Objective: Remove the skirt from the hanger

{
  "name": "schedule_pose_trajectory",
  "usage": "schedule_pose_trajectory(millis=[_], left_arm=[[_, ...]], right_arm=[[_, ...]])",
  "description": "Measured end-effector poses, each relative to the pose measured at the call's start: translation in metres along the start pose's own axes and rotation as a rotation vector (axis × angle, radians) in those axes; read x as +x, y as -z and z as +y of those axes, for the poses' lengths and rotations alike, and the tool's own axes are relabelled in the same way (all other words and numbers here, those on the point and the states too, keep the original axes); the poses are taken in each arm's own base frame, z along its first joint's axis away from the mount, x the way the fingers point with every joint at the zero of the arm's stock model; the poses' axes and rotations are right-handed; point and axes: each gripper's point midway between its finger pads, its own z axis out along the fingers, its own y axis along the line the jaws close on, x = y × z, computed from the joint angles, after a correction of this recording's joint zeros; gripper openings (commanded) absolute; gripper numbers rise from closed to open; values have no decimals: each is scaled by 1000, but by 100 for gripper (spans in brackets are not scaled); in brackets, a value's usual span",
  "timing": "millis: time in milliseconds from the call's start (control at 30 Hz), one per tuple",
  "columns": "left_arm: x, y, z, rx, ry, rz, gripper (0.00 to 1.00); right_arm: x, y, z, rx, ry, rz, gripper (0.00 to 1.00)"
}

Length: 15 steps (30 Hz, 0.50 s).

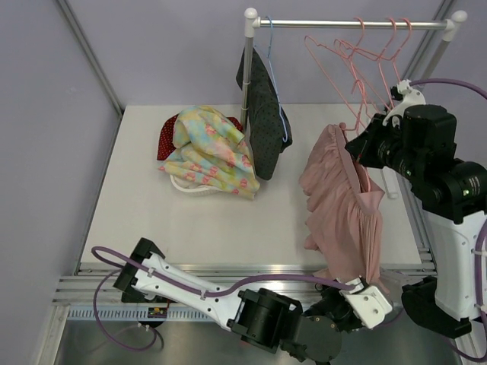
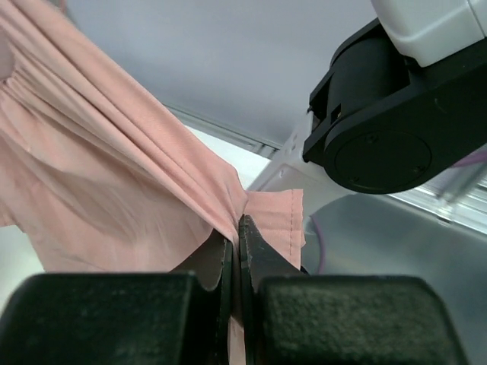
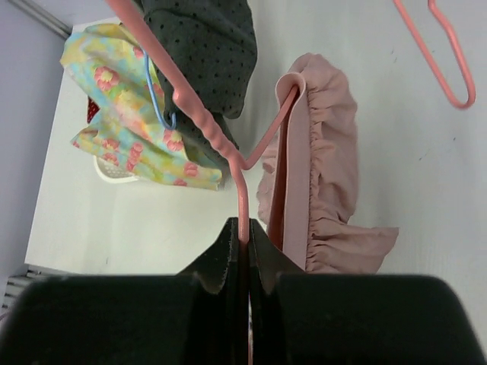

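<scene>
Pink skirt (image 1: 342,205) hangs from a pink hanger (image 3: 228,144) over the right side of the bench (image 1: 152,220). Its waistband is looped over one hanger arm (the ruffled band is clearest in the right wrist view), and the fabric trails down toward the near edge. Right tool (image 3: 245,242) is closed tight on the hanger's wire shank and holds it below the rail (image 1: 350,24). Left tool (image 2: 237,247) is clamped on the skirt's lower hem corner, with the fabric drawn taut from the pinch up toward the hanger. Behind: dark dotted garment (image 1: 262,114) hanging at the rail's left post, floral cloth (image 1: 209,152) heaped on the bench just beside it, spare pink hangers (image 1: 373,57) on the rail.
</scene>
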Motion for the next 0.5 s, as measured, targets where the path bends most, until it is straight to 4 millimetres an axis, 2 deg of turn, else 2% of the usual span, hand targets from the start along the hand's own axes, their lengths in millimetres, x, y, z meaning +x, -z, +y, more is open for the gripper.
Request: schedule_pose_trajectory(millis=[133, 267, 333, 400, 500], left_arm=[[-15, 2, 18, -88, -24, -9, 0], [-43, 9, 35, -162, -22, -28, 0], [-58, 15, 28, -143, -3, -44, 0], [-64, 24, 19, -122, -3, -46, 0], [-55, 32, 11, -108, -28, -26, 0]], right_arm=[[-20, -19, 3, 29, 28, -11, 0], [-41, -50, 10, 43, 41, -14, 0], [-66, -75, 14, 47, 37, -74, 0], [-84, -100, 15, 56, 31, -117, 0], [-91, -139, 12, 78, 22, -121, 0]])
